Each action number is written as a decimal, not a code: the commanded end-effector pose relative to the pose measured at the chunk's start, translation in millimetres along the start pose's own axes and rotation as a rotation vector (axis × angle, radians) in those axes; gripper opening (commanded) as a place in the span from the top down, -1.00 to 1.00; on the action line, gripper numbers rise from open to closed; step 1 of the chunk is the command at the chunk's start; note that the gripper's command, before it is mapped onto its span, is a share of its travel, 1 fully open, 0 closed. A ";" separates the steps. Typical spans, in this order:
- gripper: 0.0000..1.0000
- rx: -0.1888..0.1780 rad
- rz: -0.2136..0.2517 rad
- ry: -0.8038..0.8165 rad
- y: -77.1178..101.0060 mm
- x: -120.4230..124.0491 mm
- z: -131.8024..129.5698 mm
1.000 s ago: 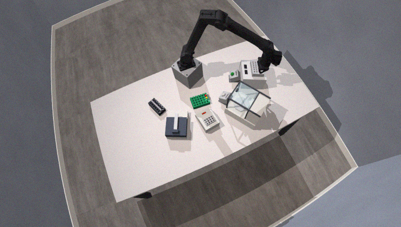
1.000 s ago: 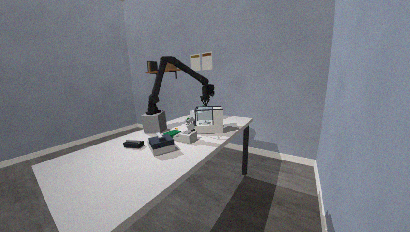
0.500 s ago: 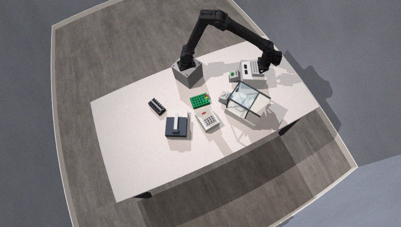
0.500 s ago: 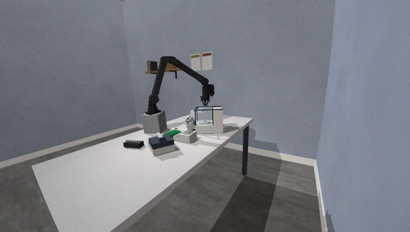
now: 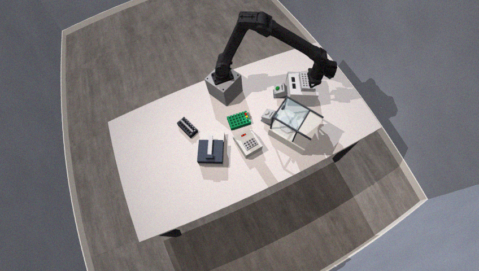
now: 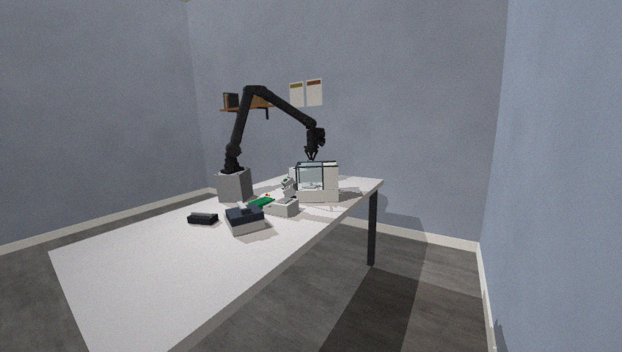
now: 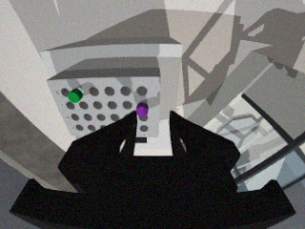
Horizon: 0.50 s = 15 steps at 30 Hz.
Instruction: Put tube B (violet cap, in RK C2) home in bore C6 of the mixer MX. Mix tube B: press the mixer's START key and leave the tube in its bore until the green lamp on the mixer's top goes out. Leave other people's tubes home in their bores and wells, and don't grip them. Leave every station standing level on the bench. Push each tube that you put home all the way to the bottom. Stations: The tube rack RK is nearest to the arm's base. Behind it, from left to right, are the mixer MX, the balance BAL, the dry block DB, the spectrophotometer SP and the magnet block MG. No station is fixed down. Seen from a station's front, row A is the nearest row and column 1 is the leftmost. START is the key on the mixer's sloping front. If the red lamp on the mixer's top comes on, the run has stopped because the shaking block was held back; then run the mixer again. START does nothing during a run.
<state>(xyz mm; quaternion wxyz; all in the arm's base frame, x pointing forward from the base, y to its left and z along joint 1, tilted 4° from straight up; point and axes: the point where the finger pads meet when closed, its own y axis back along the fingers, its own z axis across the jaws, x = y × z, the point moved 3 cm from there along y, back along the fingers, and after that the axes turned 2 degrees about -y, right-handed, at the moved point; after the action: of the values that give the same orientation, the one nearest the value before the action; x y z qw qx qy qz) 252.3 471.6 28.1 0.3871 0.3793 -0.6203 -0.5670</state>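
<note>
I have the arm reaching up from its shoulder joint, folding sharply at the elbow and running long and downward to the wrist. The wrist points the end effector straight down, its tips low over the counter in the exterior view. Both black fingers stand partway apart, level with each other, and clamp nothing between them
</note>
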 end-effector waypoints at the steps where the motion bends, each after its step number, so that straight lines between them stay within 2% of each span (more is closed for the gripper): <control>1: 0.28 0.003 -0.044 0.000 16.5 -14.6 -1.2; 6: 0.28 0.003 -0.044 0.000 16.5 -14.6 -1.2; 7: 0.28 0.002 -0.046 0.001 26.3 -8.9 16.2; 10: 0.28 0.003 -0.084 -0.002 45.0 -23.2 15.2; 15: 0.28 0.003 -0.084 -0.002 53.6 -22.8 15.3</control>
<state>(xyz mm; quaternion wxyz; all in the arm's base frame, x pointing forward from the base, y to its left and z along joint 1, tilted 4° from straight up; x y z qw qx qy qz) 242.6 472.5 34.4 0.3918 0.3773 -0.6223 -0.5629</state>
